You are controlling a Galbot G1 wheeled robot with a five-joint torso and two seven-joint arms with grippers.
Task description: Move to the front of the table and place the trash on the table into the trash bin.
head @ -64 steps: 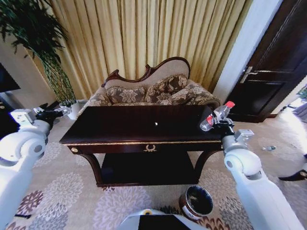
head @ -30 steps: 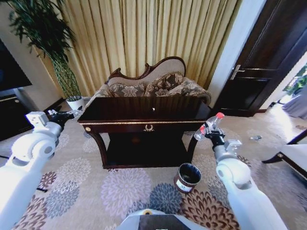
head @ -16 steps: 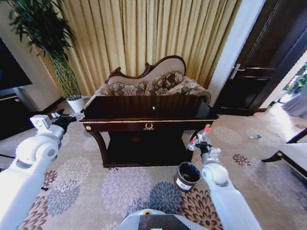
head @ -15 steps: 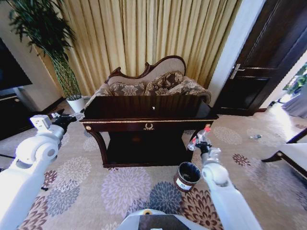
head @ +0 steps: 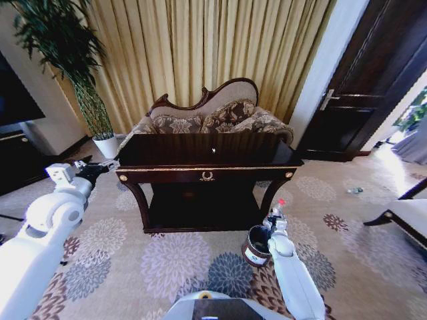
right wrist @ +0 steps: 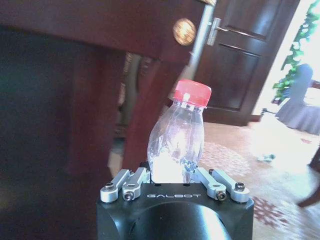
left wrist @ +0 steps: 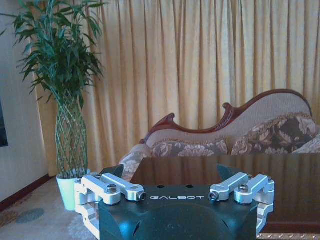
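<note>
The counter (head: 207, 160) is a heavy piece of dark, glossy wood, its top polished enough to mirror the curtains. A thin gold line runs along its front edge, with a gold emblem at the middle, round gold studs at the corners, curved legs and a lower shelf in shadow. A tiny white scrap (head: 213, 150) lies on the top, towards the back.

On the flowered carpet by the counter's front right leg stands the trash bin (head: 256, 245), small, round and dark, with a shiny black liner and a pale label on its side.

The right arm reaches forward and low, its white shell sloping down to the bin. The right hand (head: 273, 221) sits just above the bin's rim, on its right side, clamped on the bottle (right wrist: 176, 138). The bottle is clear, thin plastic, bulging at the shoulder, with a ribbed red cap, and it stands upright between the silver fingers (right wrist: 125, 184). Behind it in the right wrist view is the counter's leg.

The left arm is held out to the side, off the counter's left end, about level with the top. The left hand (left wrist: 176, 187) has its fingers apart, with nothing between them.
</note>
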